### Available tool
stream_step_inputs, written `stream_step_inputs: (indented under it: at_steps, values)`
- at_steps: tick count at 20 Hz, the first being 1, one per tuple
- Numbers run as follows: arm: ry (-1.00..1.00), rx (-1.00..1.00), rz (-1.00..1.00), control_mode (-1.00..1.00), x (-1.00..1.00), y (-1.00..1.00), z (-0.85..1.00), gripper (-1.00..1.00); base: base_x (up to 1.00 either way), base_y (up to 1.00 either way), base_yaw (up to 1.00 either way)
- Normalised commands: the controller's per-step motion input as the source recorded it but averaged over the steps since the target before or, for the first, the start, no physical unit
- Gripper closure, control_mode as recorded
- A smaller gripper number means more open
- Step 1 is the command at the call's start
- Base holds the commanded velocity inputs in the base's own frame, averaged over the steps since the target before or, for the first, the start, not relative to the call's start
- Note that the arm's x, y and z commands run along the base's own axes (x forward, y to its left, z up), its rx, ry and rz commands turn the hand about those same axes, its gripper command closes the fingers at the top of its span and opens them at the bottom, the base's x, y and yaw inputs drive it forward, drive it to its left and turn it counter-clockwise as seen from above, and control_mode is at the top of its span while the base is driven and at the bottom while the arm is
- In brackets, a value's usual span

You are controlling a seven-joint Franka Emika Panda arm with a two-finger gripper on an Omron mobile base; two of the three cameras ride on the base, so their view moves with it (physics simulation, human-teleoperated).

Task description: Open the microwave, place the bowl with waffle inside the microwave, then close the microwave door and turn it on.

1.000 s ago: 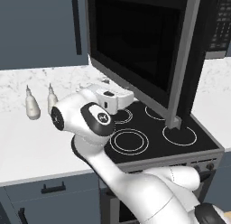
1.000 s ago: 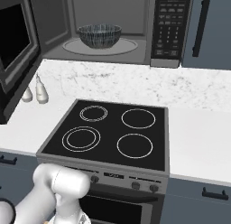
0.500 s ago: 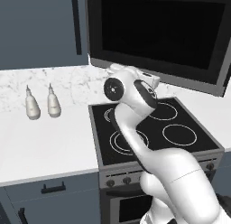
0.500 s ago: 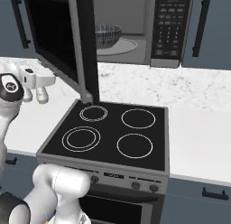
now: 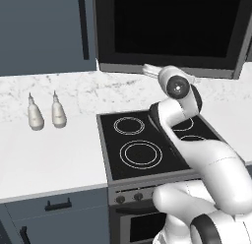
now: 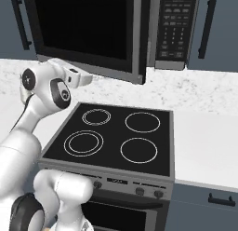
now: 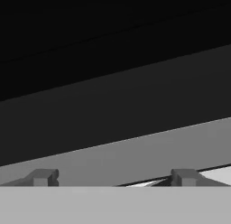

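Microwave door (image 6: pixel 88 32) nearly shut, slightly ajar. Gripper (image 7: pixel 113 177) spread wide, empty, pressed near door's lower steel frame, above stove (image 6: pixel 114 138).

Large black and steel-grey boxy microwave (image 6: pixel 176 30) mounted above the stove, keypad strip at right. Wide black glass microwave door (image 6: pixel 83 32) with grey steel frame nearly shut, right edge slightly ajar.
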Motion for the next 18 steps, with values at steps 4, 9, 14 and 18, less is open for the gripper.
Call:
stream_step_inputs:
  at_steps: [4,9,14,18]
  values:
    - [0.02,0.03,0.08,-1.00,0.35,-0.28,0.00,-1.00,0.00,0.00,0.00]
    - [0.00,0.02,0.08,-1.00,0.22,-0.23,0.04,-1.00,0.00,0.00,0.00]
    - [0.00,0.02,0.06,-1.00,0.26,-0.21,0.09,-1.00,0.00,0.00,0.00]
    - [0.05,0.00,0.05,-1.00,0.23,-0.05,0.00,-1.00,0.00,0.00,0.00]
